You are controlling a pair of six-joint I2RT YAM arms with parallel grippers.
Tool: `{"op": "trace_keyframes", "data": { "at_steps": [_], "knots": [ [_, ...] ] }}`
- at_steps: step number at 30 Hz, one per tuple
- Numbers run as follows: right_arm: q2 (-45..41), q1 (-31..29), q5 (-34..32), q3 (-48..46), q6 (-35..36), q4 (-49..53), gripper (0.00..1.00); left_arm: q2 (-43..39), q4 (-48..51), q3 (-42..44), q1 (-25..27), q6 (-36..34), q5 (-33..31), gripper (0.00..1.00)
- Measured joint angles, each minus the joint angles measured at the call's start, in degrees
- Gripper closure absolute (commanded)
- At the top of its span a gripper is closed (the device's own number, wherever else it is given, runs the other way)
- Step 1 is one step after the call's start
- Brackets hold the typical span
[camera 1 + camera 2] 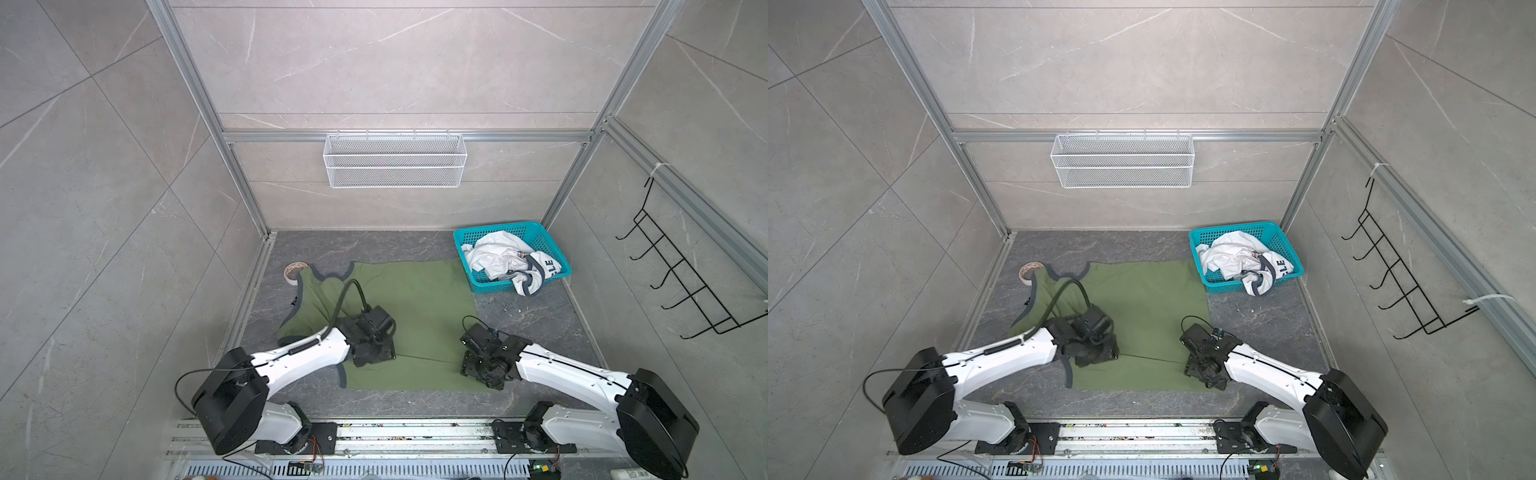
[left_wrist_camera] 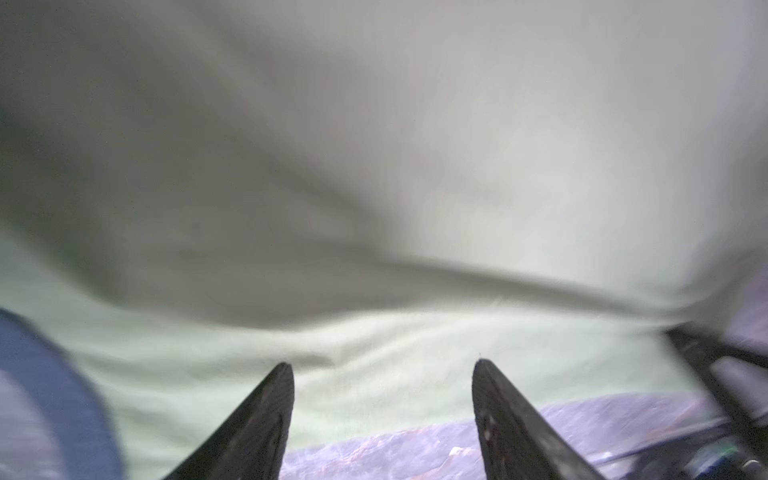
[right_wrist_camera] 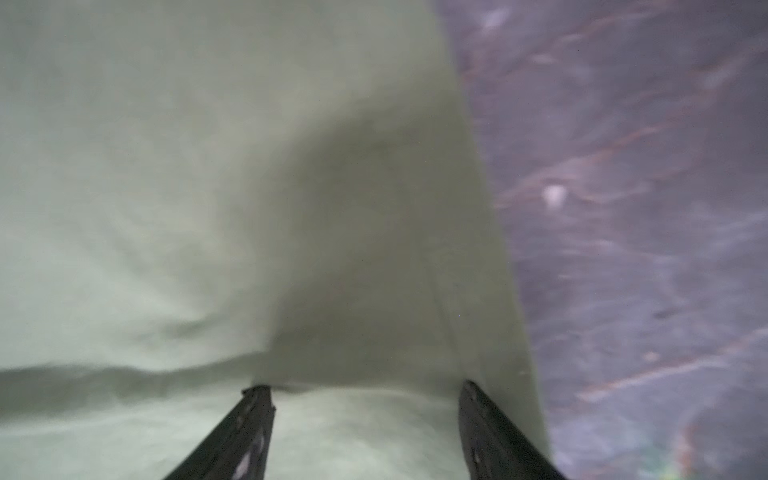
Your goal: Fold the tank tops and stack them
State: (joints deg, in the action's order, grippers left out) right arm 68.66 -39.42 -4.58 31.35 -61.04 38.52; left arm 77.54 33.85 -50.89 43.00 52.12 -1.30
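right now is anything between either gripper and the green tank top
Nothing visible does. The left gripper and the right gripper both hang open over the olive green tank top, with only its cloth ahead of them. The tape roll lies by its far strap and the teal basket at its far corner, both away from the grippers.

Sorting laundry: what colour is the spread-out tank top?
The tank top is olive green, grey trim; best in a top view.

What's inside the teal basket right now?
A crumpled white tank top fills the teal basket, one end with navy lettering hanging over its near rim. Whatever lies beneath the cloth is covered.
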Motion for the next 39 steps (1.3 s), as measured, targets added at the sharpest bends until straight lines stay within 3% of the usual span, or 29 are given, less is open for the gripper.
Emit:
{"op": "trace_keyframes", "data": {
  "at_steps": [6,14,17,24,29,39],
  "knots": [
    [-2.8,4.0,0.1,-1.6,-1.8,1.2,0.27,1.4,1.8,-13.6,-21.8,-6.8,-2.9,0.30],
    [-7.7,6.9,0.9,-3.7,-5.0,1.9,0.26,18.5,-1.6,-18.6,-38.8,-9.4,-0.5,0.33],
    [-8.9,7.4,0.9,-4.2,-5.7,2.5,0.26,24.5,-3.5,-20.7,-41.0,-10.5,1.1,0.33],
    [-9.3,7.7,0.9,-4.5,-5.9,2.8,0.25,31.9,-10.6,-27.2,-40.2,-13.6,5.4,0.32],
    [-9.3,8.0,1.1,-4.5,-5.9,2.6,0.25,35.2,-11.7,-31.4,-40.5,-14.9,4.8,0.32],
    [-8.8,8.2,1.2,-4.5,-5.9,2.4,0.25,40.5,-11.4,-31.8,-44.8,-16.7,2.7,0.31]
  ]
}}
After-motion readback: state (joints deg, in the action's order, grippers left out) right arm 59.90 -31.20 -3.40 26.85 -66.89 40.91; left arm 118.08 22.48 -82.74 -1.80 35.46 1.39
